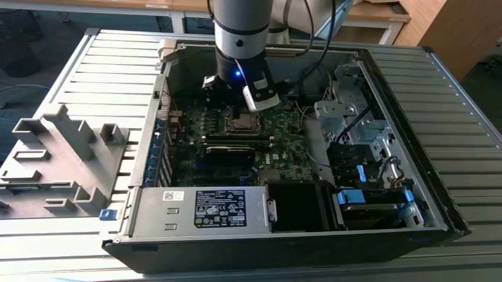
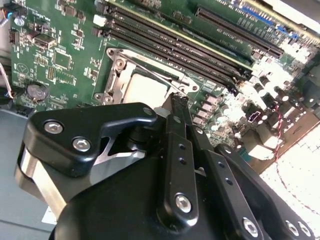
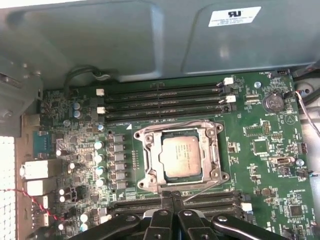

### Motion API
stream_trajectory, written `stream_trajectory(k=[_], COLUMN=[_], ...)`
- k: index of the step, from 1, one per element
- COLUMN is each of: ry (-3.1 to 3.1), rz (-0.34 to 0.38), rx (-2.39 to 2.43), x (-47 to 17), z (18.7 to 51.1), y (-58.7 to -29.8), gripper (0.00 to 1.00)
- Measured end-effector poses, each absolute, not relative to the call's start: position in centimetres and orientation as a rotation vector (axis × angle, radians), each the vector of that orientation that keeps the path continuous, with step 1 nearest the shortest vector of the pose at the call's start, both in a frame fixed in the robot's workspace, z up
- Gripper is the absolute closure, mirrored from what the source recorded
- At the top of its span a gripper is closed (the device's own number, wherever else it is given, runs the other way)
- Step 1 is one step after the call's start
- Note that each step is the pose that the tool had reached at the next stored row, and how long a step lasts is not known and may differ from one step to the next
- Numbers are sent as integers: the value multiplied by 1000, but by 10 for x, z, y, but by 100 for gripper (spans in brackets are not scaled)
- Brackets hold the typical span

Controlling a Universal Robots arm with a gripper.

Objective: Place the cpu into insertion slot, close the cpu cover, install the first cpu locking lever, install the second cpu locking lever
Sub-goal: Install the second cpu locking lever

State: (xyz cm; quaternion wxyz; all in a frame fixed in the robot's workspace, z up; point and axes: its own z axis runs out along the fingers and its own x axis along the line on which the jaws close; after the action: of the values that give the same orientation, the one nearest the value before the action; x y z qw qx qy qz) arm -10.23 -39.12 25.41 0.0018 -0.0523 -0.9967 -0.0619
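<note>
First wrist view gives us the plainest look at the work: the cpu (image 3: 182, 152) lies flat in the insertion slot (image 3: 149, 161), and the cpu cover (image 3: 215, 155) is down around it, its silvery frame ringing the chip's metal top. Our gripper (image 3: 172, 196) hangs just beside the socket's near edge with its two black fingers (image 3: 166, 200) pressed together and nothing between them. A thin wire lever (image 3: 200, 189) slants across the board close to those tips.

Long black memory slots (image 3: 160, 100) flank the socket on two sides, and a row of small capacitors (image 3: 98, 157) lines a third side, so the socket is hemmed in closely. A round coin battery (image 3: 273, 101) sits near one corner of the green motherboard (image 3: 265, 170).

From the exterior view we see the arm (image 1: 239, 35) reaching down into the open computer case (image 1: 408, 135), whose metal walls stand all round the board. The power supply (image 1: 211, 208) fills the case's near edge, and drive bays (image 1: 353, 129) with cables crowd the exterior view's right side. The case rests on a ribbed grey table (image 1: 110, 59), with a grey plastic fixture (image 1: 63, 153) near the table's edge at the exterior view's left.
</note>
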Motion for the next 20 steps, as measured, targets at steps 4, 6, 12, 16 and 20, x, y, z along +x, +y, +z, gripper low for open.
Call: stream_trajectory(k=[4, 6, 12, 16, 20], ry=[-3128, -3128, -3128, -3128, -3128], rz=[-194, -194, -193, -188, -185], rx=[-164, -164, -164, -164, -166], x=[-102, -102, -109, -120, -123], z=[253, 249, 239, 231, 224], y=[-394, -394, -394, -394, -395], gripper=[89, 89, 89, 89, 89])
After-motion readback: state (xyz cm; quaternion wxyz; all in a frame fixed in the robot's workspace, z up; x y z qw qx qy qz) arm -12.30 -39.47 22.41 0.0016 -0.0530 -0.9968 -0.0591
